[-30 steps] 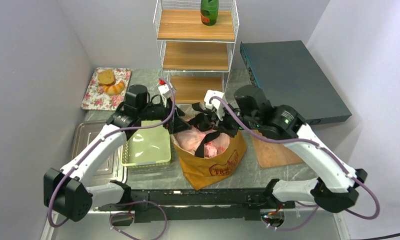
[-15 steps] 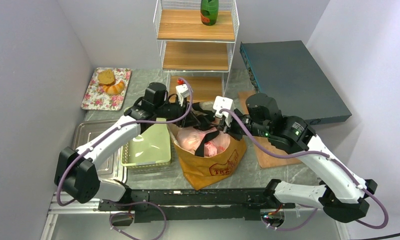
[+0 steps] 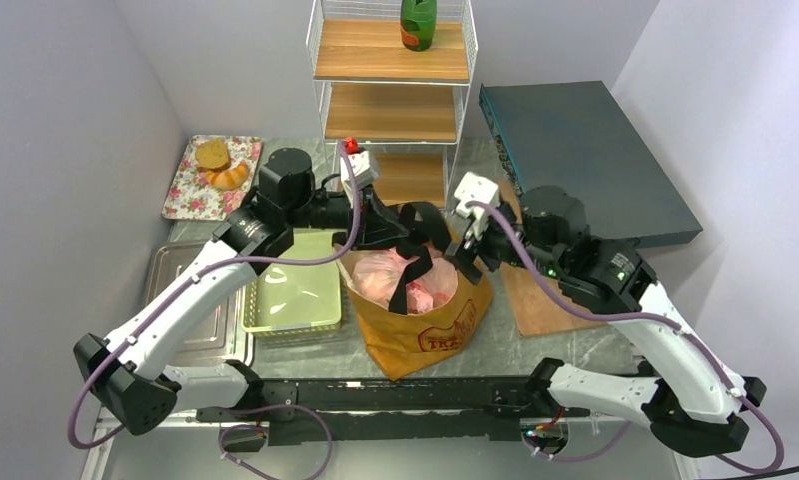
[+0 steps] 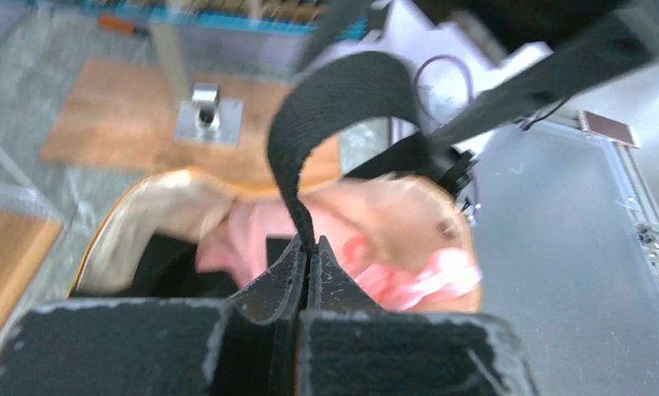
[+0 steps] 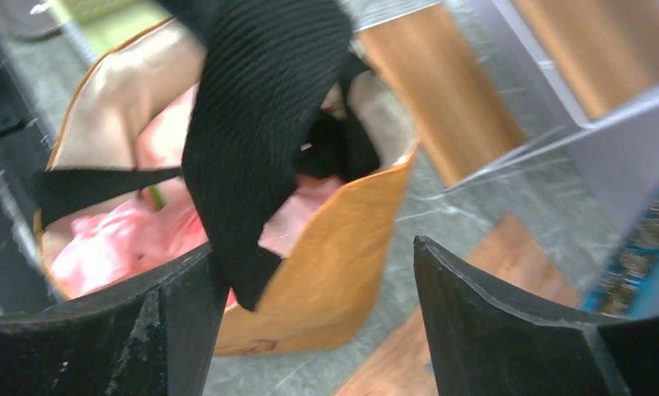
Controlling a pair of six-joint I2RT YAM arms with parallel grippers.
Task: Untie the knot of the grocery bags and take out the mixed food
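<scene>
At mid-table the tote (image 3: 430, 335) stands open, pink bag (image 3: 395, 272) inside — the left gripper (image 4: 308, 247) pinches a black strap (image 4: 342, 91), likely to lift it clear, while the right gripper (image 5: 309, 256) hangs spread by the right rim.

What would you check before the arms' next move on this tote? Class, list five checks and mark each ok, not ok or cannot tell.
1. Left fingers shut on the black strap: ok.
2. Right fingers gripping a strap: not ok; they are open, and a black strap hangs beside one.
3. Tote standing upright: ok.
4. Pink bag exposed in the tote's mouth: ok.
5. Pink bag's knot undone: cannot tell.
</scene>
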